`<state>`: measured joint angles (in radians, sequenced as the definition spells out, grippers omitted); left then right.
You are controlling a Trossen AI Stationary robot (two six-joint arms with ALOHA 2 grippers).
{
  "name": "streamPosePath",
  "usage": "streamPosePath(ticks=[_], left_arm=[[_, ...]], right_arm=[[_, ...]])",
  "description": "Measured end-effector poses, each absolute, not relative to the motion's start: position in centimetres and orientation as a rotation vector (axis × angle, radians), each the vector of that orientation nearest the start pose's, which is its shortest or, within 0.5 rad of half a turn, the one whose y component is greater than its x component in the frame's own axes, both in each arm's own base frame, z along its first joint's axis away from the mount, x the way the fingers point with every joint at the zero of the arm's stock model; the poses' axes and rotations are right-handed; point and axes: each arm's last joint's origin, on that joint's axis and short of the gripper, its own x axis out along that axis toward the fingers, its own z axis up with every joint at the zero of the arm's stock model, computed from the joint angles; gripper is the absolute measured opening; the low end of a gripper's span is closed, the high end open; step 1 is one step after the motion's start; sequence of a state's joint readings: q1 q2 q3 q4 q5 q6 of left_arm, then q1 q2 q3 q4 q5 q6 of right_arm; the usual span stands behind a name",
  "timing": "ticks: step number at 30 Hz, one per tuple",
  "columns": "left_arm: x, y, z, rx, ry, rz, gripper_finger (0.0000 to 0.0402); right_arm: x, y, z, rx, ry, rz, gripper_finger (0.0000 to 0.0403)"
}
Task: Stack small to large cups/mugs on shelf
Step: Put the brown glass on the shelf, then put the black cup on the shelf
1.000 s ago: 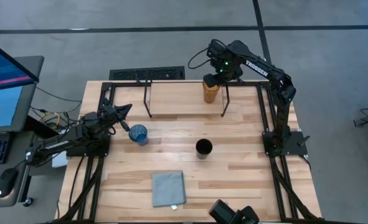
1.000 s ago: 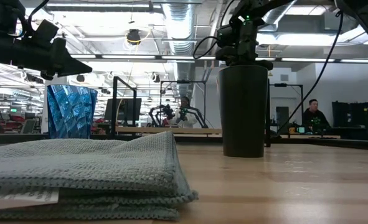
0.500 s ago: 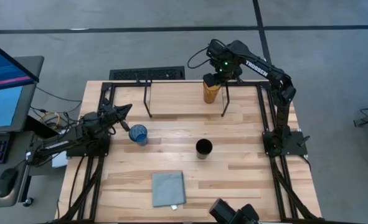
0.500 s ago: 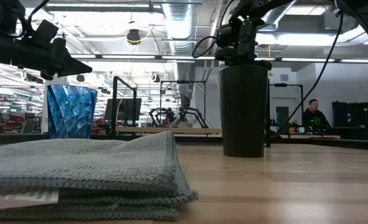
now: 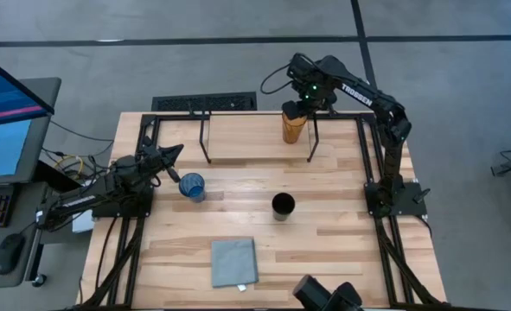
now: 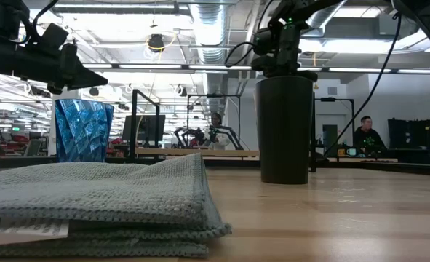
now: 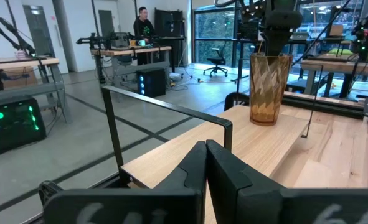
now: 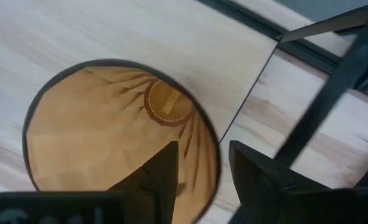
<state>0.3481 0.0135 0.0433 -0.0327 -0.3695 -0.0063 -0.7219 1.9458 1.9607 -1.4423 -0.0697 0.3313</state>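
So the right gripper (image 5: 300,105) is parked right over the amber cup (image 5: 292,126), which is standing upright on the shelf (image 5: 246,136) near its right-hand legs. From the right wrist view the fingers (image 8: 160,176) straddle the cup's rim (image 8: 203,127), one inside and one outside, with a gap between them, so I'd call them spread and not pinching anything. My read is that the big cup is placed and this is the let-go. To do that well: lift straight up so the inner finger doesn't drag the wall and tip the cup, since it sits close to the shelf's edge. Only swing away once both fingers are above the rim. The black cup (image 5: 283,206) is on the desk (image 5: 341,250), well apart from those fingers, toward the front, and the blue cup (image 5: 192,187) sits just beside the left gripper (image 5: 170,154), whose fingers (image 7: 196,163) look pressed together. The left arm is just waiting low at the desk's left side. The folded cloth (image 5: 234,262) is out of the way near the front edge.
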Motion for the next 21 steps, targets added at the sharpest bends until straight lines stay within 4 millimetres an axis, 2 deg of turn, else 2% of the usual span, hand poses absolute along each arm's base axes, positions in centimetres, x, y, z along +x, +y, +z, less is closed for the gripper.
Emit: streamPosePath(ticks=[8,15,18,21], left_arm=[[8.5,4.2,17.4,-0.008,0.0,0.716,0.0],[8.5,4.2,17.4,-0.008,0.0,0.716,0.0],[8.5,4.2,17.4,-0.008,0.0,0.716,0.0],[8.5,4.2,17.4,-0.008,0.0,0.716,0.0]], right_arm=[[27.8,-24.5,34.9,0.76,1.196,-0.798,0.0166],[26.9,-23.8,40.1,0.709,1.051,-0.791,0.0165],[26.5,-22.8,42.3,0.657,0.97,-0.764,0.0165],[25.5,-20.4,44.1,0.586,0.935,-0.646,0.0166]])
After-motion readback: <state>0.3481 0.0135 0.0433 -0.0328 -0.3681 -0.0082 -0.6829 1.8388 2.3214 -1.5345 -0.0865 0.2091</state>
